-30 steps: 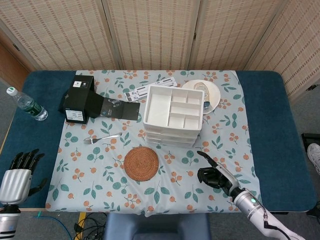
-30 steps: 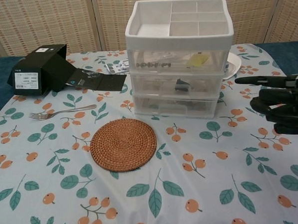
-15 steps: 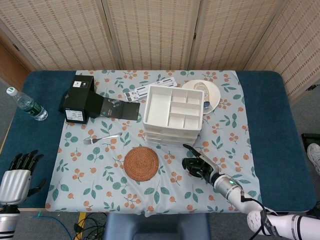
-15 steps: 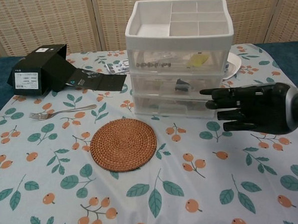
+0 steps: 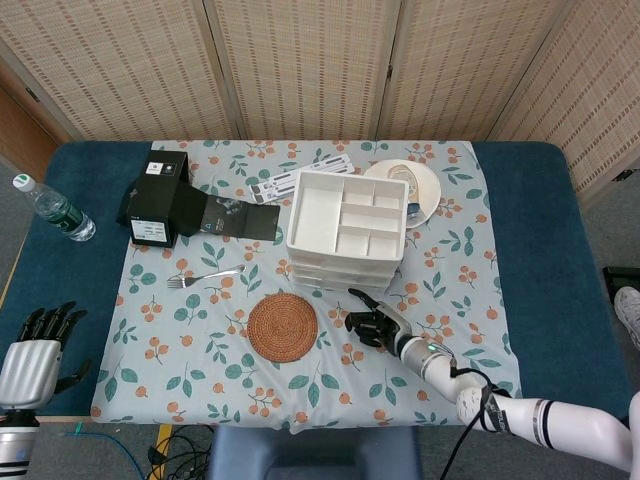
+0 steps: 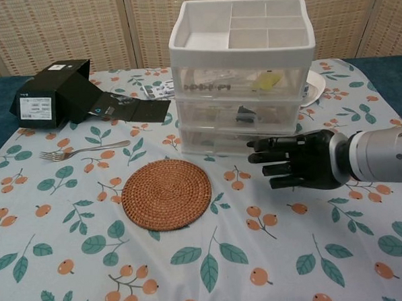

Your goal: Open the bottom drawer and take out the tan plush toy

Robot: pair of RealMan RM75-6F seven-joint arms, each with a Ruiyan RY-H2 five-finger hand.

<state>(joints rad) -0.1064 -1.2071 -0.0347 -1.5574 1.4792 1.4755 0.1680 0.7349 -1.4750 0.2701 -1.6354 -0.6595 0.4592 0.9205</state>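
Note:
The white three-drawer unit stands mid-table with an open compartment tray on top. Its bottom drawer is closed, and through the cloudy front I cannot make out a tan plush toy. My right hand hovers low over the cloth just in front of the bottom drawer's right part. Its fingers point left, close to the drawer front, and hold nothing; contact cannot be judged. My left hand hangs off the table's near left corner, fingers spread and empty.
A round woven coaster lies left of my right hand. A fork and an opened black box sit further left. A white plate is behind the drawers, a water bottle at the far left.
My right hand has moved left and forward, from the table's near right side to just in front of the bottom drawer. The left hand and the drawers have not moved.

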